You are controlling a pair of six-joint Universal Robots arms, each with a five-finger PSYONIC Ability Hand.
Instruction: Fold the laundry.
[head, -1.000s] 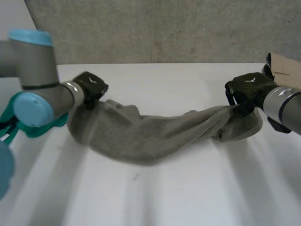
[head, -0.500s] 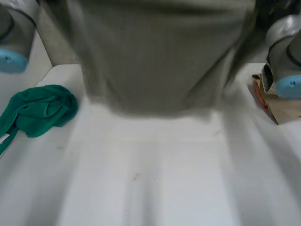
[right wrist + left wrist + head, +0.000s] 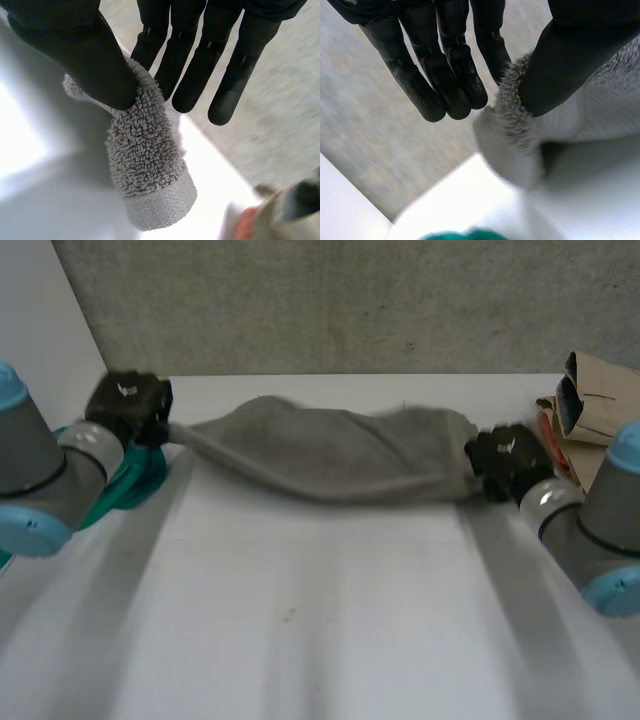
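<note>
Grey towel (image 3: 330,455) pinched by left hand (image 3: 130,405), right hand (image 3: 500,462).

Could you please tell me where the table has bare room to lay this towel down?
The wide stretch of table on the robot's side of the grey towel is bare. The sides are crowded: a green cloth lies by the left robot hand, and a brown paper bag stands beyond the right robot hand.
</note>
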